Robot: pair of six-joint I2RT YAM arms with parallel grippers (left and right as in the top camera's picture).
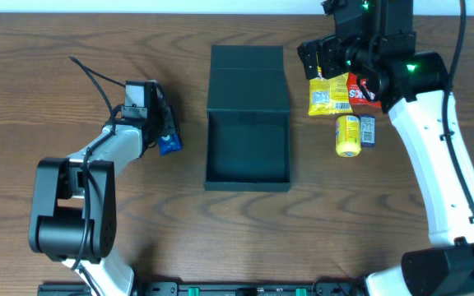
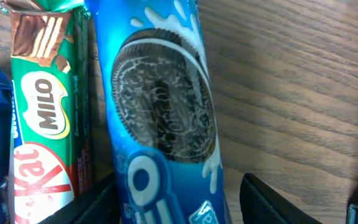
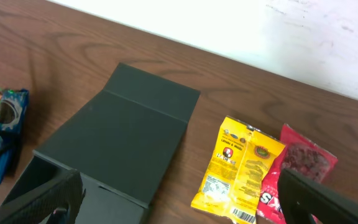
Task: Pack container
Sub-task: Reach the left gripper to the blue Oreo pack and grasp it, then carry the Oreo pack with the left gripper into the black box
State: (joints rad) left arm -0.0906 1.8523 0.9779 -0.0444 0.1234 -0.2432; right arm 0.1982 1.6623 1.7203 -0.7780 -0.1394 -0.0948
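The container (image 1: 247, 152) sits open in the middle of the table (image 1: 48, 49), its lid flap laid back on the far side and nothing inside. It looks like light, stiff card that would skid if nudged. I'd take it by a side wall or the flap's free edge. At left, the left pincer (image 1: 161, 127) straddles an Oreo packet (image 2: 160, 112), half-wide and not yet gripping. The right pincer (image 3: 185, 200) gapes wide and empty at far right.
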